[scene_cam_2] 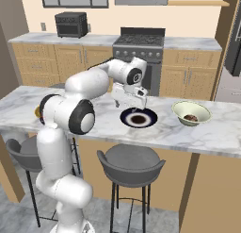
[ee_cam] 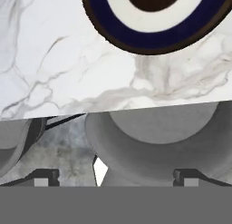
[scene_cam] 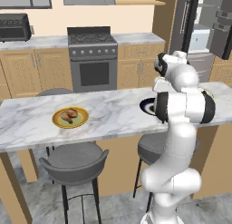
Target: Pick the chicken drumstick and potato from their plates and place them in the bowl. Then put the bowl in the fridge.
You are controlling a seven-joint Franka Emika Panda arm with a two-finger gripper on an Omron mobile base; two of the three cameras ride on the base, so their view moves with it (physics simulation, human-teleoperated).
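The chicken drumstick (scene_cam: 69, 115) lies on the golden-yellow plate (scene_cam: 83, 122) at the left of the marble counter. The navy plate (scene_cam_2: 138, 118) with its pale ring and dark centre sits mid-counter, its edge also in the hand view (ee_cam: 158, 37). Right of it stands the pale bowl (scene_cam_2: 179, 109) with a small dark-brown lump, the potato (scene_cam_2: 191, 117), inside. My gripper (scene_cam_2: 131, 106) hovers just above the near-left side of the navy plate, open and empty; its fingertips (ee_cam: 45, 175) stand wide apart. The fridge (scene_cam: 199, 32) stands open at the back right.
Grey stools (scene_cam: 74, 157) (scene_cam_2: 131, 163) stand under the counter's near edge. A stove (scene_cam: 93, 55) and wooden cabinets (scene_cam: 27, 66) line the back wall. My own arm (scene_cam: 181, 105) hides part of the navy plate in the left base view.
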